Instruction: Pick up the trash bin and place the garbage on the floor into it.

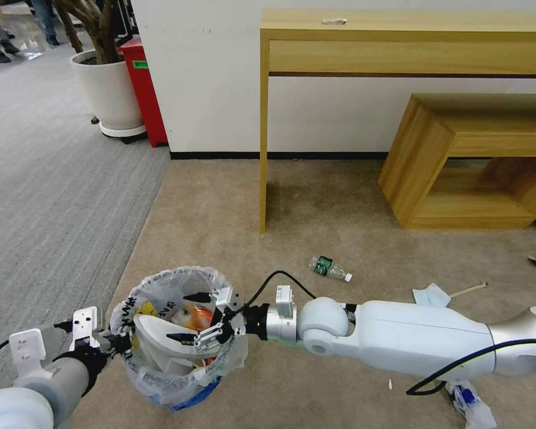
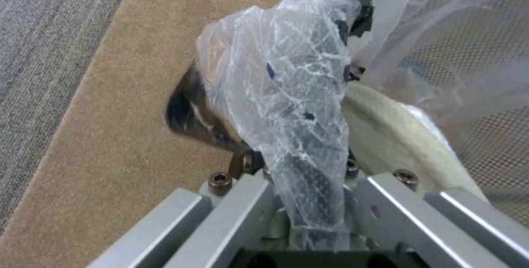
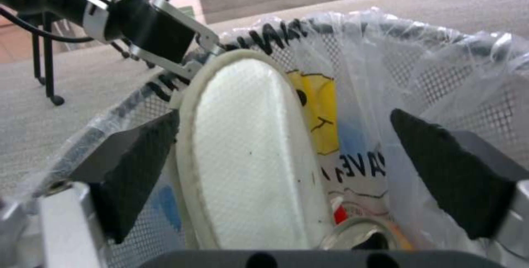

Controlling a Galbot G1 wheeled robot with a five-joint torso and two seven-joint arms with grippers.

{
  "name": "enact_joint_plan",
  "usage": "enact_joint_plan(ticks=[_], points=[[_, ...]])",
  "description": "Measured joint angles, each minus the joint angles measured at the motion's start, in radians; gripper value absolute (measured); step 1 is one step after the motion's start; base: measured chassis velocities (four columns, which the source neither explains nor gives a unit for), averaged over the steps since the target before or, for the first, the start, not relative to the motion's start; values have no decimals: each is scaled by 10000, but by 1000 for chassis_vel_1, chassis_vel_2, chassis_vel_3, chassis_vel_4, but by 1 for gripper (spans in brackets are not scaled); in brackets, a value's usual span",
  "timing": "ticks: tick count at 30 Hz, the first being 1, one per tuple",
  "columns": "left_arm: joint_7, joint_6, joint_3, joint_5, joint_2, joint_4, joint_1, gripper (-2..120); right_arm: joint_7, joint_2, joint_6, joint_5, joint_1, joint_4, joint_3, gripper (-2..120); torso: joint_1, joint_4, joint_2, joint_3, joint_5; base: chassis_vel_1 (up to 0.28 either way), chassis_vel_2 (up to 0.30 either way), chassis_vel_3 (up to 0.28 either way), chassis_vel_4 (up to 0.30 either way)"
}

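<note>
The trash bin (image 1: 168, 279), black mesh lined with a printed plastic bag, is low at the left, and my left gripper (image 1: 116, 342) is shut on its left rim (image 2: 308, 94). In the left wrist view that gripper (image 2: 300, 164) clamps bag and rim together. My right gripper (image 1: 181, 317) hangs open over the bin's mouth, and its pads (image 3: 138, 164) stand apart from the white slipper (image 3: 248, 152) leaning inside. An orange can (image 1: 199, 319) lies beside the slipper. On the beige floor (image 1: 220, 226) lie a green-label bottle (image 1: 329, 268), a blue mask (image 1: 432, 295) and a wooden stick (image 1: 469, 290).
A wooden console table (image 1: 399, 42) stands against the wall, its leg (image 1: 263, 137) coming down ahead of the bin. A low wooden bench (image 1: 470, 161) is at the right. Grey ribbed carpet (image 1: 53, 196), a white planter (image 1: 110, 89) and a red box (image 1: 143, 89) are at the left.
</note>
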Motion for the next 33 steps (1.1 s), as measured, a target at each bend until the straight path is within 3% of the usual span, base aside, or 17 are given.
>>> enact_joint_plan(ticks=[14,18,20,28,33], points=[[-1,-13,-50,96,-58,29,71,1,-4,26,138,-50,58,232,184,99,0,0,0,0,1,0,0,0,0],[-2,-20,-52,137,-88,67,74,1,-3,107,463,-172,-182,241,548,98,0,0,0,0,0,0,0,0,0],[-453,-38,-143,330,-93,179,71,1,67,146,742,-167,-398,221,947,98,0,-3,0,-1,1,0,0,0,0],[-304,-33,-84,255,-116,215,35,1,80,320,1255,-45,-964,363,2210,99,0,-3,0,0,2,0,0,0,0],[-233,-25,-71,211,-99,227,23,1,75,365,1327,-1,-1149,351,2465,98,0,0,0,0,0,0,0,0,0]])
